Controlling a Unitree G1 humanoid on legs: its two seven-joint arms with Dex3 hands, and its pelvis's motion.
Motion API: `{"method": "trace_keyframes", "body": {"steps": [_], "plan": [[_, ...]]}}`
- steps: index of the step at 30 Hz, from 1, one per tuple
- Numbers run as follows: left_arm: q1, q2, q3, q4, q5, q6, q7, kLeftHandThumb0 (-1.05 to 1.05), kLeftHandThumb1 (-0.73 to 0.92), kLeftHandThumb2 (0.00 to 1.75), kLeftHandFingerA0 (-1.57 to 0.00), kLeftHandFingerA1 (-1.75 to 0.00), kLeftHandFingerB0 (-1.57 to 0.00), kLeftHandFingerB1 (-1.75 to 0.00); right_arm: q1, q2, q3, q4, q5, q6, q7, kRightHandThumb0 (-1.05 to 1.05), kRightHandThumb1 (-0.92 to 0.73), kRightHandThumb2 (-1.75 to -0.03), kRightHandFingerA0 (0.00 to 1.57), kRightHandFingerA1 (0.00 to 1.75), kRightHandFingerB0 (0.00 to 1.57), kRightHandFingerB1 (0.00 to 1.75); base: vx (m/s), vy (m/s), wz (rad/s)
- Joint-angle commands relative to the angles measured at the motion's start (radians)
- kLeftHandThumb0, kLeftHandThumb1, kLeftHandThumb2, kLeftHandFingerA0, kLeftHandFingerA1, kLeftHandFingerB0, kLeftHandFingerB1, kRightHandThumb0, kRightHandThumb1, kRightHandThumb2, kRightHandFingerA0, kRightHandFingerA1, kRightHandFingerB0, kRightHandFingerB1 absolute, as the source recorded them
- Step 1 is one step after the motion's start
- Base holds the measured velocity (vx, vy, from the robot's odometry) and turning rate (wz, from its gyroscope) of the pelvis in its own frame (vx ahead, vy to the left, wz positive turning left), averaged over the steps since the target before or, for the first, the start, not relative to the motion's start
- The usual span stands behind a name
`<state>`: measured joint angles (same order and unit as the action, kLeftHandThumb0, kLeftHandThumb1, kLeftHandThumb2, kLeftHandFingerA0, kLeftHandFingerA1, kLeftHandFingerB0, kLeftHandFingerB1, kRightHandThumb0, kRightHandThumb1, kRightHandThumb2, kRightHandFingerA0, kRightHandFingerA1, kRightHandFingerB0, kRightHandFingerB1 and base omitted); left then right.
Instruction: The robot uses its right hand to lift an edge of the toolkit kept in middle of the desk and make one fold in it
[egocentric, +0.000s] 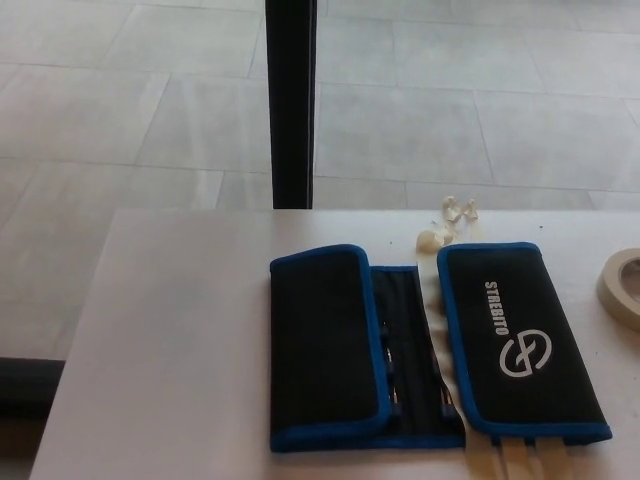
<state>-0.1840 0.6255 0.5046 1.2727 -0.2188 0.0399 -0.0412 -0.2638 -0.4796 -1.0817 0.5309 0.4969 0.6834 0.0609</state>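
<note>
black blue-edged toolkit flat on white desk, left flap folded inward, tape roll at right edge

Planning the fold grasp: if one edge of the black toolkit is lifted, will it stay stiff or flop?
The toolkit likely bends at its seams, since one flap already lies folded over. Tools seen in the middle pockets probably make that part heavier. Its fabric looks grippy rather than slippery.
</note>
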Motion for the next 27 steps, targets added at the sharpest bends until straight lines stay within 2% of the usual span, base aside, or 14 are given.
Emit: {"method": "trace_keyframes", "body": {"steps": [1, 5, 6, 8, 9, 11, 12, 13, 15, 19, 20, 25, 26, 27], "plan": [[0.018, -0.016, 0.022, 0.009, -0.026, -0.002, 0.032, -0.81, 0.73, 1.13, -0.54, -0.70, -0.40, -0.59, 0.022, 0.040, -0.258, 0.364, 0.092, -0.544, -0.339, -0.58, -0.75, -0.62, 0.71, 1.17, 0.36, 0.80, 0.00, 0.000, 0.00], [0.006, -0.018, 0.015, 0.008, -0.019, -0.002, 0.038, -0.81, 0.74, 1.14, -0.56, -0.71, -0.42, -0.60, 0.013, 0.034, -0.259, 0.408, 0.097, -0.554, -0.316, -0.58, -0.76, -0.63, 0.69, 1.13, 0.36, 0.72, 0.00, 0.000, 0.00], [0.005, -0.018, 0.020, 0.008, -0.024, -0.002, 0.035, -0.86, 0.92, 0.74, -0.60, -0.69, -0.46, -0.53, 0.003, 0.026, -0.265, 0.429, 0.107, -0.547, -0.315, -0.59, -0.74, -0.61, 0.71, 1.08, 0.40, 0.73, 0.00, 0.000, 0.00], [0.002, -0.021, 0.024, 0.009, -0.027, 0.001, 0.041, -0.86, 0.92, 0.72, -0.61, -0.69, -0.46, -0.52, 0.003, 0.023, -0.262, 0.429, 0.100, -0.542, -0.309, -0.61, -0.75, -0.63, 0.69, 1.10, 0.35, 0.71, 0.00, 0.000, 0.00], [0.002, -0.021, 0.024, 0.008, -0.028, 0.000, 0.037, -0.81, 0.74, 1.14, -0.53, -0.70, -0.41, -0.60, 0.004, 0.025, -0.260, 0.425, 0.099, -0.537, -0.297, -0.60, -0.78, -0.62, 0.64, 1.08, 0.21, 0.66, 0.00, 0.000, 0.00], [0.002, -0.022, 0.027, 0.008, -0.031, 0.002, 0.034, -0.81, 0.73, 1.14, -0.51, -0.69, -0.40, -0.59, 0.006, 0.032, -0.260, 0.424, 0.105, -0.533, -0.252, -0.60, -0.78, -0.62, 0.61, 1.05, 0.17, 0.60, 0.00, 0.000, 0.00], [0.002, -0.022, 0.033, 0.008, -0.037, 0.001, 0.029, -0.89, 0.92, 0.74, -0.51, -0.63, -0.41, -0.51, 0.003, 0.032, -0.253, 0.431, 0.095, -0.539, -0.262, -0.61, -0.77, -0.62, 0.66, 1.02, 0.19, 0.61, 0.00, 0.000, 0.00], [0.001, -0.021, 0.033, 0.008, -0.036, 0.004, 0.029, -0.85, 0.92, 0.73, -0.53, -0.63, -0.42, -0.49, 0.001, 0.039, -0.247, 0.424, 0.086, -0.544, -0.270, -0.62, -0.75, -0.62, 0.77, 1.10, 0.22, 0.63, 0.00, 0.000, 0.00], [-0.002, -0.021, 0.042, 0.008, -0.044, 0.008, 0.021, -0.83, 0.92, 0.74, -0.51, -0.62, -0.39, -0.50, -0.014, 0.032, -0.216, 0.456, 0.055, -0.549, -0.301, -0.65, -0.72, -0.63, 0.87, 1.10, 0.42, 0.77, 0.00, 0.000, 0.00], [-0.007, -0.023, 0.049, 0.007, -0.041, 0.005, 0.035, -0.81, 0.73, 1.13, -0.50, -0.69, -0.38, -0.59, -0.010, 0.051, -0.193, 0.462, 0.058, -0.533, -0.251, -0.62, -0.80, -0.63, 0.64, 1.08, 0.22, 0.69, 0.00, 0.000, 0.00], [-0.007, -0.026, 0.057, 0.006, -0.046, -0.001, 0.040, -0.84, 0.92, 0.72, -0.50, -0.65, -0.40, -0.52, -0.012, 0.049, -0.190, 0.468, 0.060, -0.531, -0.250, -0.62, -0.79, -0.64, 0.63, 1.08, 0.21, 0.69, 0.00, 0.000, 0.00], [-0.008, -0.035, 0.067, 0.001, -0.040, -0.028, 0.080, -0.83, 0.92, 0.73, -0.53, -0.65, -0.43, -0.53, -0.044, 0.010, -0.137, 0.532, 0.017, -0.553, -0.304, -0.63, -0.79, -0.65, 0.71, 1.27, 0.42, 0.81, 0.00, 0.000, 0.00], [-0.009, -0.040, 0.072, 0.000, -0.042, -0.028, 0.083, -0.83, 0.92, 0.73, -0.54, -0.65, -0.45, -0.55, -0.057, 0.001, -0.119, 0.545, 0.006, -0.560, -0.316, -0.61, -0.78, -0.64, 0.66, 1.16, 0.42, 0.80, 0.00, 0.000, 0.00], [-0.008, -0.041, 0.073, 0.001, -0.041, -0.030, 0.083, -0.82, 0.92, 0.73, -0.56, -0.65, -0.45, -0.54, -0.062, -0.003, -0.085, 0.558, -0.025, -0.571, -0.343, -0.62, -0.77, -0.63, 0.82, 1.22, 0.60, 0.82, 0.00, 0.000, 0.00]]}}
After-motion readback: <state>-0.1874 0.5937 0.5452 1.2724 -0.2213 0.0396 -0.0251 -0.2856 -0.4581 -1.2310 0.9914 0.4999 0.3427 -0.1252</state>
